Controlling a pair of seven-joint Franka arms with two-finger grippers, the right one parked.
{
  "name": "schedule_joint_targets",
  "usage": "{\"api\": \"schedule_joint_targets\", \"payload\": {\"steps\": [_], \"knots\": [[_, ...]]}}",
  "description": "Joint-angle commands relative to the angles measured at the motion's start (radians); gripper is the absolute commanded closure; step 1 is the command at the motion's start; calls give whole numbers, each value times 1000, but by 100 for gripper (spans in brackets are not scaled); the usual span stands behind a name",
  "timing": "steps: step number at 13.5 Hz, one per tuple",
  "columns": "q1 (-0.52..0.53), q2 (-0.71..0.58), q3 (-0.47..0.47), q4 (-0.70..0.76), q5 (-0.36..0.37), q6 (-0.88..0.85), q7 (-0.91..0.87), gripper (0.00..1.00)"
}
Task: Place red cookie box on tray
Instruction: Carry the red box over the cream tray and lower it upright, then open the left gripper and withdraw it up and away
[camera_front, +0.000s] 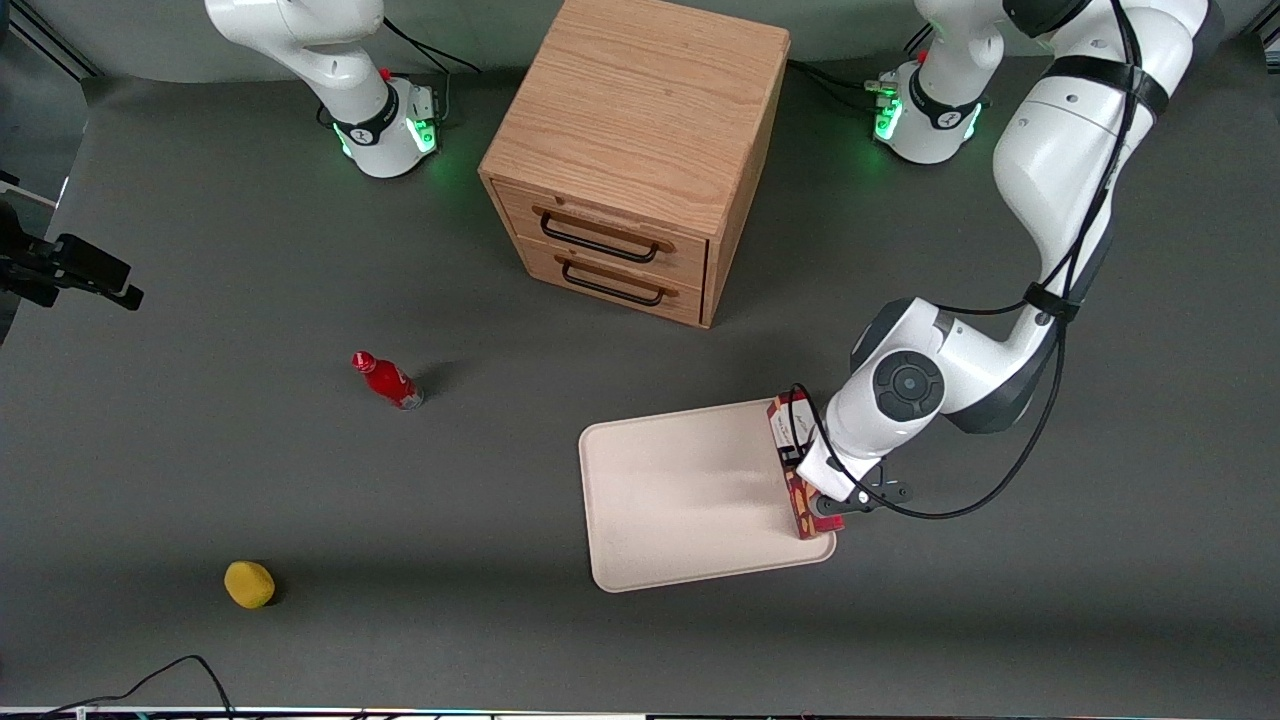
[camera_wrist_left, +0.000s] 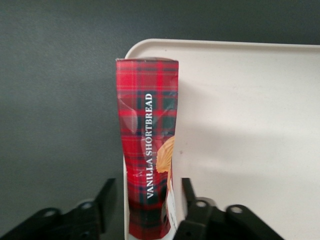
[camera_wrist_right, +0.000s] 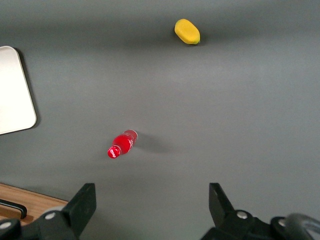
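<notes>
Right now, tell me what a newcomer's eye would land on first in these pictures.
First the left gripper over the edge of the cream tray, with the red cookie box standing on its narrow side between the fingers, which look spread a little off its sides. Next the wooden drawer cabinet, farther from the front camera than the tray. Then the small red bottle and yellow object toward the parked arm's end.

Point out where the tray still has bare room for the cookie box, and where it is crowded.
The tray is bare across nearly its whole floor, from its rim toward the parked arm's end up to the red cookie box. Only the edge toward the working arm's end is crowded: there the box stands on its narrow side, with the gripper straddling it.
</notes>
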Motion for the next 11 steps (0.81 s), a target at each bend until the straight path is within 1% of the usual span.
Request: {"api": "schedule_joint_targets", "payload": {"steps": [1, 2, 3, 4, 6, 7, 9, 10, 11], "knots": [[-4, -122, 0, -1, 20, -209, -13, 0], [2, -177, 0, 1, 0, -274, 2, 0], [8, -234, 4, 4, -58, -334, 47, 0], [18, -300, 22, 11, -140, -409, 131, 0], [15, -444, 146, 11, -262, -553, 338, 0], [16, -502, 200, 11, -293, -633, 437, 0], [18, -616, 297, 1, -322, -751, 632, 0], [18, -664, 349, -19, -352, -785, 698, 0], [18, -725, 399, -77, -380, -782, 763, 0]]}}
